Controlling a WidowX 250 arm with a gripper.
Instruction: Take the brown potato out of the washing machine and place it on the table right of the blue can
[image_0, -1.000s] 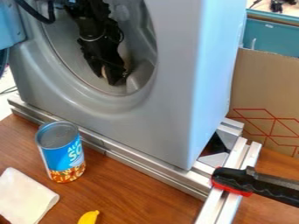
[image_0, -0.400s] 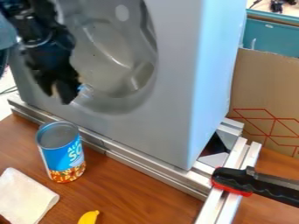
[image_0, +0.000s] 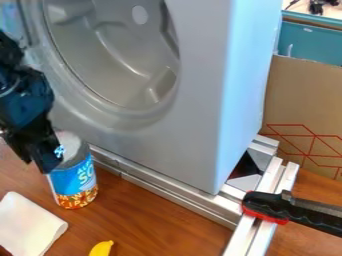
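Observation:
The black gripper (image_0: 38, 159) hangs at the left side of the camera view, pointing down over the wooden table. It is in front of the blue soup can (image_0: 72, 177) and covers part of the can's upper left side. The can stands upright, with an orange and yellow band at its bottom. A folded white cloth (image_0: 28, 225) lies below the gripper, at the lower left. Near the bottom edge is the tip of a yellow banana-like thing (image_0: 101, 248).
Behind the can stands a grey washer-like housing (image_0: 194, 125) with a round opening, resting on metal rails (image_0: 160, 185). A black and red clamp (image_0: 264, 206) sits on the rails at the right. A cardboard box (image_0: 304, 105) is at the far right.
The gripper has come out of the round opening and moved left to beside the can. The can, cloth and yellow thing have stayed in place.

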